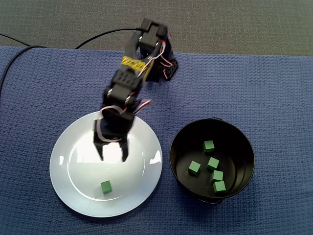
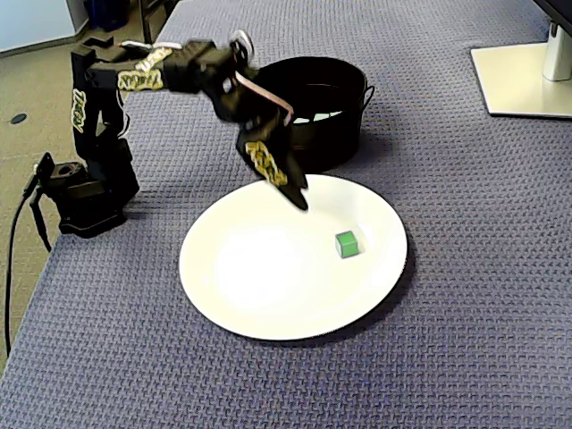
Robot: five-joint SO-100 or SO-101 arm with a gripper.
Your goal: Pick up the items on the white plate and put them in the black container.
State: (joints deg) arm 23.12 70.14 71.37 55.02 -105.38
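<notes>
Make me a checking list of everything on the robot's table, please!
Surface: blue woven cloth, lying flat.
Job's things: white plate holds one green cube; black container holds five green cubes.
Clutter: nothing seen.
Grippers: gripper open, empty, over the plate, apart from the cube.
Cables: black cable leads away behind the arm.
Surroundings: white stand base at one corner of the cloth.

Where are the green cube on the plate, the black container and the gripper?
green cube (image 1: 106, 186), a fixed view, top face.
black container (image 1: 176, 154), a fixed view, left inner wall.
gripper (image 1: 114, 158), a fixed view, between its fingertips.
</notes>
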